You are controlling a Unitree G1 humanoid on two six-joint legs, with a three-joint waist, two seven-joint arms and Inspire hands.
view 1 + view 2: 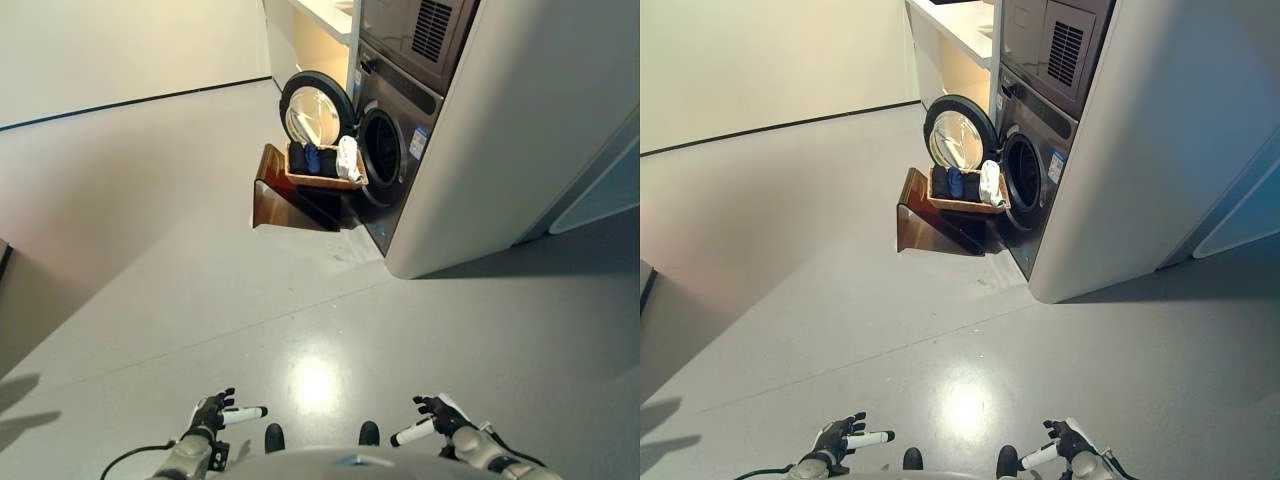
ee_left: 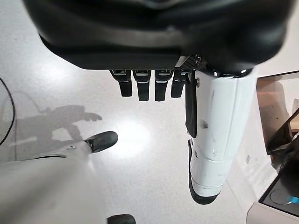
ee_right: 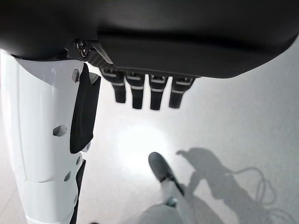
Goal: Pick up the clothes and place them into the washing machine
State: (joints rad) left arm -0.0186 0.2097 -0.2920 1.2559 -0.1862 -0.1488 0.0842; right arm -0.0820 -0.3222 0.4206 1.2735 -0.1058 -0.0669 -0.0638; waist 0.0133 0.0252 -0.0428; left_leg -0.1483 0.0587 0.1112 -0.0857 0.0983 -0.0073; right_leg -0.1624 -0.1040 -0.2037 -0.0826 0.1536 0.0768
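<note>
A wooden basket (image 1: 325,181) holding dark, blue and white clothes (image 1: 346,158) sits on a brown stand (image 1: 283,195) right in front of the washing machine (image 1: 398,130). The machine's round door (image 1: 315,108) is swung open beside the drum opening (image 1: 381,148). Both hands are far from it, low at the near edge over the floor. My left hand (image 1: 211,412) is open with its fingers relaxed and its white-covered thumb pointing inward, holding nothing. My right hand (image 1: 438,415) mirrors it, open and empty.
A tall white cabinet wall (image 1: 520,130) stands to the right of the machine, and a second appliance (image 1: 410,30) is stacked above it. A white counter (image 1: 325,15) lies at the back. Grey floor (image 1: 250,300) stretches between me and the basket.
</note>
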